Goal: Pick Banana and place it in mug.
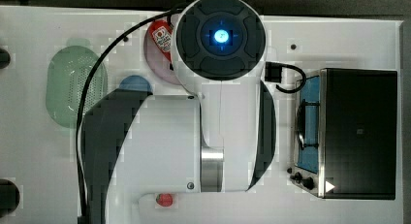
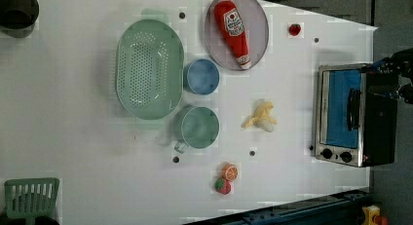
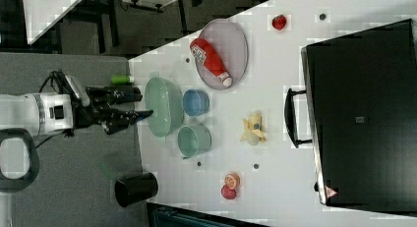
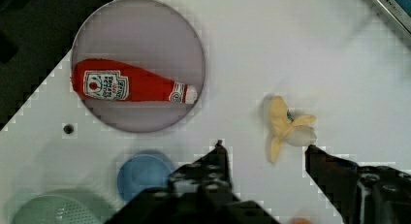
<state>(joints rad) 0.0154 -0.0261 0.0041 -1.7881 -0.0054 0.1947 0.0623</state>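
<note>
My own arm (image 1: 194,136) is the biggest thing here, its white bulk covering the middle of the white table (image 2: 73,113) in the top view. Next comes the toaster oven (image 2: 353,113) at the left view's right edge, black-bodied with a blue-tinted door. Then the oval green perforated basket (image 2: 148,69), and beside it the grey plate (image 2: 258,35) carrying a red ketchup bottle (image 2: 233,32) that lies flat.

The pale-green mug (image 2: 198,127) stands upright just below the basket in the left view, with the blue cup (image 2: 201,76) close above it; the two are near but apart.

My pincer (image 4: 264,151) hangs above the table, its jaws standing wide with nothing between them.

The banana (image 2: 261,118), half-peeled, lies on bare table between the mug and the oven, touching neither. In the wrist view it sits just beyond my fingertips (image 4: 220,149).

Smallest are an orange slice (image 2: 230,172) and a strawberry (image 2: 222,186), side by side.
</note>
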